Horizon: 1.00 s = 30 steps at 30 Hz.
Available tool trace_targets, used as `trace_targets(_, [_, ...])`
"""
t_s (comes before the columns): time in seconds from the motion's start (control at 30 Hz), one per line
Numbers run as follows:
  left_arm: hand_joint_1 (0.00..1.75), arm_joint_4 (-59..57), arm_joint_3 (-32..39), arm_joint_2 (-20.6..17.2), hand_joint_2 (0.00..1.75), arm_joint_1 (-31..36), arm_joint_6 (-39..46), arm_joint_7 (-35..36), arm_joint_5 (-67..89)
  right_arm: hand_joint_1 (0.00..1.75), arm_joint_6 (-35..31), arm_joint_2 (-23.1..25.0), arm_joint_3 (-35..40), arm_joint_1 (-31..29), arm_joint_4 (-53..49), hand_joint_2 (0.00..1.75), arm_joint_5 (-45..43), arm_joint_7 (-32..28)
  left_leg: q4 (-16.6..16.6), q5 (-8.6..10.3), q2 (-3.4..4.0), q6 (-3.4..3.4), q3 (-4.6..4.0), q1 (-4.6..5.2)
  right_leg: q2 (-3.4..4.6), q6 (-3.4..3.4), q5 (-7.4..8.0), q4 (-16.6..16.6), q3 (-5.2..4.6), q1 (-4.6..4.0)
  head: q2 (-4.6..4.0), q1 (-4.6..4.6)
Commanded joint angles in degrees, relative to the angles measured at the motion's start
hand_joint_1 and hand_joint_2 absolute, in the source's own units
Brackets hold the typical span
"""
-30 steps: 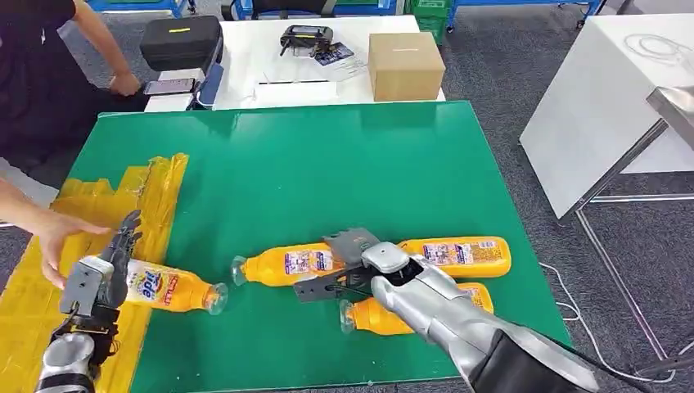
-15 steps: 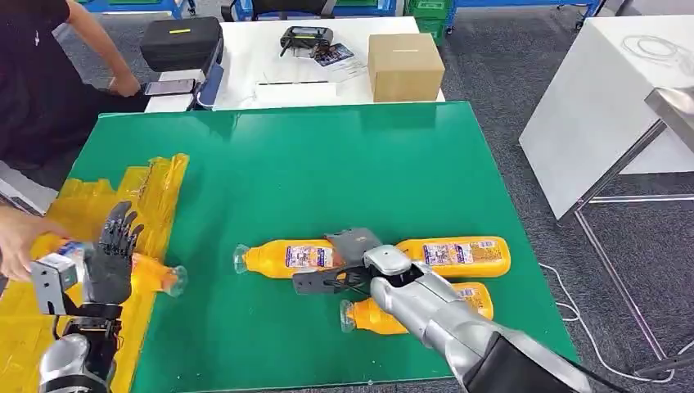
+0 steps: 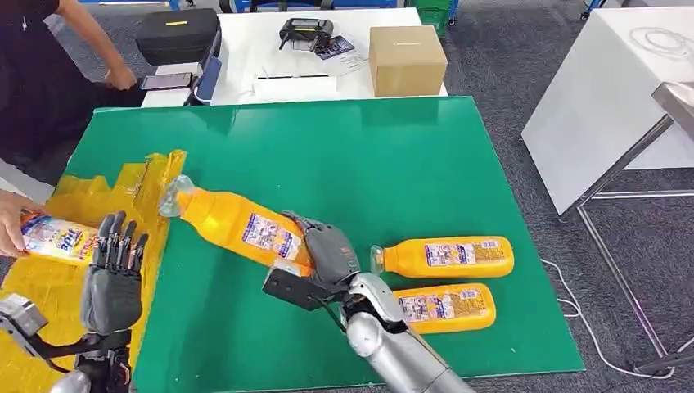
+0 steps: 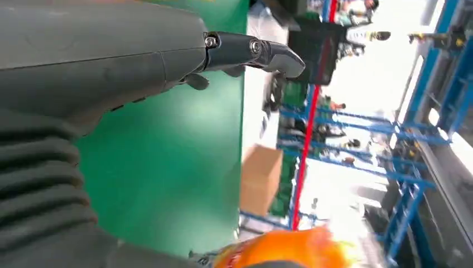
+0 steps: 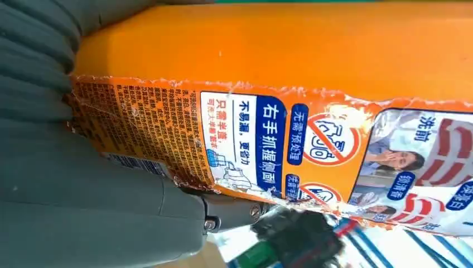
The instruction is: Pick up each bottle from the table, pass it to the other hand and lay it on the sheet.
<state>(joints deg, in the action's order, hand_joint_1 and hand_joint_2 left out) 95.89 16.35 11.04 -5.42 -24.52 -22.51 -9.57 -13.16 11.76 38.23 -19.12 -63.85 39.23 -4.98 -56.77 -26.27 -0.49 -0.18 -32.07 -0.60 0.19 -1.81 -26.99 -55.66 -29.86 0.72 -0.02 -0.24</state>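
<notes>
Four orange bottles [image 3: 237,225]: one in right robot hand [image 3: 327,255].

A robotics lab or workshop: grey carpet floor [image 3: 507,74], white worktables [image 3: 589,98], blue metal racks [image 4: 413,184], and an equipment case [image 3: 176,33] at upper left.

We see four orange bottles with printed labels. The raised bottle [image 3: 237,225], just left of centre in the head view, slants with its clear cap toward the upper left and its base gripped low. Two more lie flat in the lower right, side by side and parallel, caps pointing left: the upper bottle [image 3: 446,256] and the lower bottle [image 3: 442,307]. At the left edge, the fourth bottle [image 3: 57,237] sits over the crinkled yellow sheet [image 3: 49,286].
</notes>
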Motion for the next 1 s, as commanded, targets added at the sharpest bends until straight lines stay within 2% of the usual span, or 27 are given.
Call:
trace_targets(0.03, [0.00, 2.4, -8.5, 1.5, 1.75, -0.8, 1.0, -0.1, 0.8, 1.75, 1.8, 0.7, 0.8, 1.8, -7.0, 1.75, -0.5, -1.0, 0.0, 0.00, -0.05, 0.02, 0.02, -0.01, -0.08, 0.04, -0.01, 0.0, 0.06, -0.02, 0.00, 0.00])
trace_targets(0.23, [0.00, 1.7, -8.8, 0.7, 1.75, -0.9, -1.0, -0.4, -1.4, 1.75, 2.6, 4.1, 2.8, -1.7, -1.4, 1.75, -2.6, -1.7, 0.0, 0.00, 0.09, 0.01, 0.03, -0.01, 0.06, 0.04, 0.03, 0.0, 0.02, -0.01, 0.00, 0.00])
trace_targets(0.4, [0.00, 1.7, -10.9, 2.0, 1.75, -0.4, -0.8, 0.1, -0.6, 1.75, 2.7, 3.6, 3.6, -1.0, -1.8, 1.75, -2.7, -1.9, 0.0, -0.02, -0.03, 0.04, 0.14, -0.05, -0.09, 0.05, -0.02, 0.1, 0.20, -0.05, 0.00, -0.02])
trace_targets(0.7, [0.00, 1.7, -10.9, 1.7, 1.75, -0.4, -0.9, 0.1, -0.7, 1.75, 2.8, 3.3, 3.6, -0.9, -2.2, 1.75, -2.7, -1.8, 0.0, 0.01, -0.01, 0.03, 0.08, -0.03, -0.07, 0.06, 0.02, 0.1, 0.15, -0.06, 0.00, 0.00])
trace_targets(0.8, [0.00, 1.3, -12.5, 2.0, 1.75, -0.1, -0.5, 0.2, -0.4, 1.75, 3.4, 3.5, 5.2, 0.0, -2.1, 1.75, -2.3, -2.2, 0.0, -0.01, 0.00, 0.02, 0.12, -0.04, -0.05, 0.07, 0.01, 0.1, 0.19, -0.07, 0.00, 0.00])
trace_targets(1.0, [0.00, 0.6, -13.9, 1.3, 1.75, 0.9, -0.2, 0.1, -1.7, 1.75, 5.4, 5.3, 10.8, -3.0, 5.8, 1.75, -1.3, -2.2, 0.1, -0.02, 0.09, 0.02, 0.19, -0.03, 0.03, 0.07, 0.01, 0.1, 0.20, -0.06, 0.00, 0.00])
